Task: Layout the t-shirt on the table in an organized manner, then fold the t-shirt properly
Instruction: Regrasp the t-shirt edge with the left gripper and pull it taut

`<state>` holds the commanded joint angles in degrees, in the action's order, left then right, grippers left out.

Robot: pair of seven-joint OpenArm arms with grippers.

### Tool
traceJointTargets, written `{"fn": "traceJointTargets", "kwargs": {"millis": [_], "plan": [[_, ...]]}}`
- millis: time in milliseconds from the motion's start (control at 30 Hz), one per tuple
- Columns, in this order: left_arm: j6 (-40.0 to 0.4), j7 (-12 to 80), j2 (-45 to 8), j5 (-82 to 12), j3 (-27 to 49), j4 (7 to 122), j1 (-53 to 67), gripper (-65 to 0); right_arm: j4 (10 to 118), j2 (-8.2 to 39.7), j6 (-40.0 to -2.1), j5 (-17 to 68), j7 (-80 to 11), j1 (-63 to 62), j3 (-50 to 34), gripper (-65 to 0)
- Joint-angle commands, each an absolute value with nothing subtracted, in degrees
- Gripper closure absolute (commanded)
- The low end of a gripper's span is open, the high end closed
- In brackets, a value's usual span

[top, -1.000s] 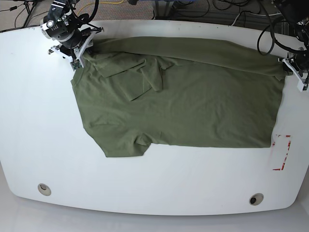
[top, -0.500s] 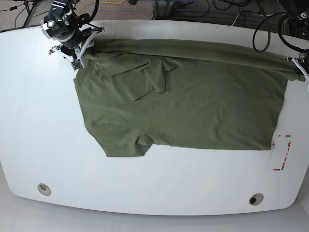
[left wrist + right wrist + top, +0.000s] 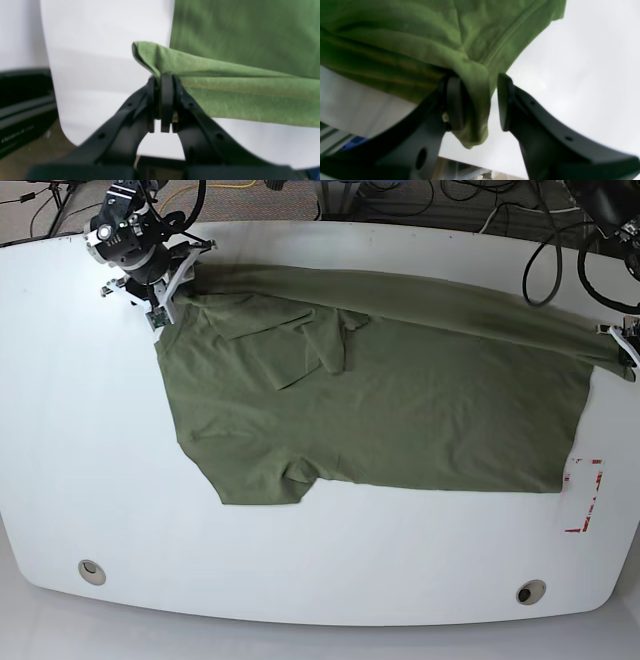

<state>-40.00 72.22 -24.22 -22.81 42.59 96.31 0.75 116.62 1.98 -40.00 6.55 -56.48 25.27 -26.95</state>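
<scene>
Base looks straight down; wrist cameras sit close (sharing the t-shirt (image 3: 380,390)).

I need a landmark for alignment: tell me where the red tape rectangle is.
In the base view the red tape rectangle lies on the table near its right edge, just beyond the t-shirt hem's lower right corner, apart from it.

Beyond the far edge of my bench, black cables (image 3: 470,198) lie tangled on the floor, with a yellow cable (image 3: 215,192) among them. A black box with pale lettering (image 3: 22,112) sits low beside my left wrist.
</scene>
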Motion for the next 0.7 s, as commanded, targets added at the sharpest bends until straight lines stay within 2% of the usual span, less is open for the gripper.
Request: {"fn": "traceJointTargets", "kwargs": {"millis": [533,700], "plan": [[-40.0,70.0,-24.4,-22.8,40.7,84.2,-5.8,0.0,116.6,2.0,-40.0,6.6,-56.5,25.3,-26.9,-20.8],[-40.0,68.9,-24.5,-22.8,40.7,81.9,-6.1,0.0,116.6,2.1,-40.0,9.6,-56.5,25.3,-27.2,-20.8]]}}
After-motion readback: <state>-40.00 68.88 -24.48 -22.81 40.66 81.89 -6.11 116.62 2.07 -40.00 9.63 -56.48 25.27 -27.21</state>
